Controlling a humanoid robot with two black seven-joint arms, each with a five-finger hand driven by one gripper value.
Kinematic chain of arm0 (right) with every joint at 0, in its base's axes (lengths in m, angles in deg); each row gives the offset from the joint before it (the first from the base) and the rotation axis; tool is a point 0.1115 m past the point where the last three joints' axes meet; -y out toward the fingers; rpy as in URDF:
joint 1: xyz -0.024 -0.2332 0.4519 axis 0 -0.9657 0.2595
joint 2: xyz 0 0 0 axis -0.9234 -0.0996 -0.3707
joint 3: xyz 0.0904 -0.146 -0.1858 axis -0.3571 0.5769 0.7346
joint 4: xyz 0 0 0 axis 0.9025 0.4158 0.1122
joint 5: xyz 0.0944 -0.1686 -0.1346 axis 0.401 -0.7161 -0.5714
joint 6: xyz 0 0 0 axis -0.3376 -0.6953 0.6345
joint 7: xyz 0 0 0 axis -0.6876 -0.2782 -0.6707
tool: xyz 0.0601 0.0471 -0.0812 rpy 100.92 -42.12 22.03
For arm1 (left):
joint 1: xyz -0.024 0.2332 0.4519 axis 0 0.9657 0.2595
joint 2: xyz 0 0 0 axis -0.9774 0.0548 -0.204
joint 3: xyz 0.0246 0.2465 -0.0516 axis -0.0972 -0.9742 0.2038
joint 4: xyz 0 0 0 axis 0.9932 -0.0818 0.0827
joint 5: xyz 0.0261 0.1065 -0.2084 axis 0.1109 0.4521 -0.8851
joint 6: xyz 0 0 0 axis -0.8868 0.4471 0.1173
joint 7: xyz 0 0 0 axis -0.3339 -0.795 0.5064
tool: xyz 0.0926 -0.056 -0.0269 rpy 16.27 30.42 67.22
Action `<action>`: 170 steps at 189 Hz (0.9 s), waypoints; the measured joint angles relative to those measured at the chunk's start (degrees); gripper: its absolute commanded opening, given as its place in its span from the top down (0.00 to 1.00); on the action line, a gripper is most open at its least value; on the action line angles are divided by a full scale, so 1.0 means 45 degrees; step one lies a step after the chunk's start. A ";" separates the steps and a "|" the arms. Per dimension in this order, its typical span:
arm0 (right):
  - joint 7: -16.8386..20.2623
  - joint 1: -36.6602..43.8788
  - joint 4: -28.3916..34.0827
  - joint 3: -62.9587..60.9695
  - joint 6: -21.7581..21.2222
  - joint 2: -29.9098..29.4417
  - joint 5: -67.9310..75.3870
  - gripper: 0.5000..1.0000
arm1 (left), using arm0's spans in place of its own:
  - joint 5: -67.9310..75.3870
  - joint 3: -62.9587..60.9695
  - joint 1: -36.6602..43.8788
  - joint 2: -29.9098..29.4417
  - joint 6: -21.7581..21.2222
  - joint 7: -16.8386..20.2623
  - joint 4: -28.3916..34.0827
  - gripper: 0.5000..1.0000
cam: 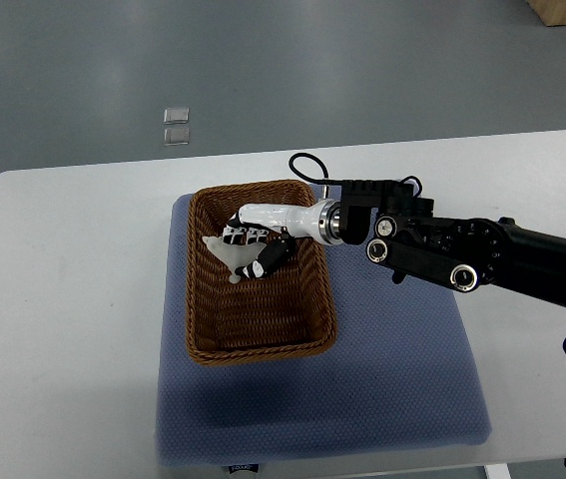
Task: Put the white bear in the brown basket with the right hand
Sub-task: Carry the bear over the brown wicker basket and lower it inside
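Surface (73, 279): white, rounded corners, bare along its left part and far edge; grey floor beyond. Two small clear squares (176, 125) lie on the floor past the far edge.

Blue mat (402, 369): lies at the middle of the surface, its near edge close to the surface's near edge; wide free room on its right half and in front of the basket.

Brown basket (260, 344): woven, rectangular, long side running away from the camera, set on the mat's left part. Near half of its interior is unoccupied.

Right arm (482, 254): black, enters from the right edge, reaches leftward over the mat, crossing the basket's right rim near the far corner. A black cable loops above the wrist.

Right hand (258, 244): white wrist section and dark fingers, low inside the basket's far half, fingers closed about the white bear.

White bear (225, 251): small, pale, mostly hidden under the fingers; a white part shows at the hand's left side, inside the basket, whether touching its floor cannot be told.
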 measured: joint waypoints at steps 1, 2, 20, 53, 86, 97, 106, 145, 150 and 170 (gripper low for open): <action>0.0000 -0.0009 -0.0006 0.0000 0.0001 -0.0005 -0.0007 1.00 | 0.0000 0.0000 0.0000 0.0000 0.0000 0.0000 0.0000 0.00; 0.0000 -0.0018 -0.0011 0.0000 0.0002 -0.0010 -0.0014 1.00 | 0.0000 -0.0001 0.0000 0.0000 0.0000 0.0000 0.0000 0.00; 0.0000 -0.0138 -0.0070 -0.0002 0.0009 -0.0085 -0.0081 1.00 | 0.0000 -0.0004 0.0000 0.0000 0.0001 -0.0005 0.0000 0.00; 0.0000 -0.0276 -0.0386 0.0054 0.0217 -0.0310 -0.0560 1.00 | 0.0000 -0.0004 0.0000 0.0000 0.0005 -0.0008 0.0000 0.00; -0.0001 -0.0412 -0.0618 0.0152 0.0384 -0.0454 -0.1148 0.98 | 0.0000 -0.0004 0.0002 0.0000 0.0005 -0.0008 0.0000 0.00; -0.0002 -0.0419 -0.0627 0.0221 0.0388 -0.0462 -0.1181 0.91 | 0.0000 -0.0004 0.0003 0.0000 0.0004 -0.0008 0.0003 0.00; -0.0004 -0.0420 -0.0630 0.0249 0.0388 -0.0464 -0.1191 0.86 | 0.0000 -0.0004 0.0004 0.0000 0.0005 -0.0008 0.0011 0.00; -0.0004 -0.0423 -0.0670 0.0271 0.0360 -0.0479 -0.1198 0.49 | 0.0000 -0.0004 0.0003 0.0000 0.0004 -0.0001 0.0020 0.00; -0.0002 -0.0423 -0.0671 0.0271 0.0352 -0.0477 -0.1199 0.48 | 0.0000 -0.0004 0.0003 0.0000 0.0004 0.0000 0.0020 0.00; -0.0002 -0.0400 -0.0672 0.0244 0.0314 -0.0437 -0.1197 0.37 | 0.0000 -0.0003 0.0002 0.0000 0.0002 0.0000 0.0021 0.00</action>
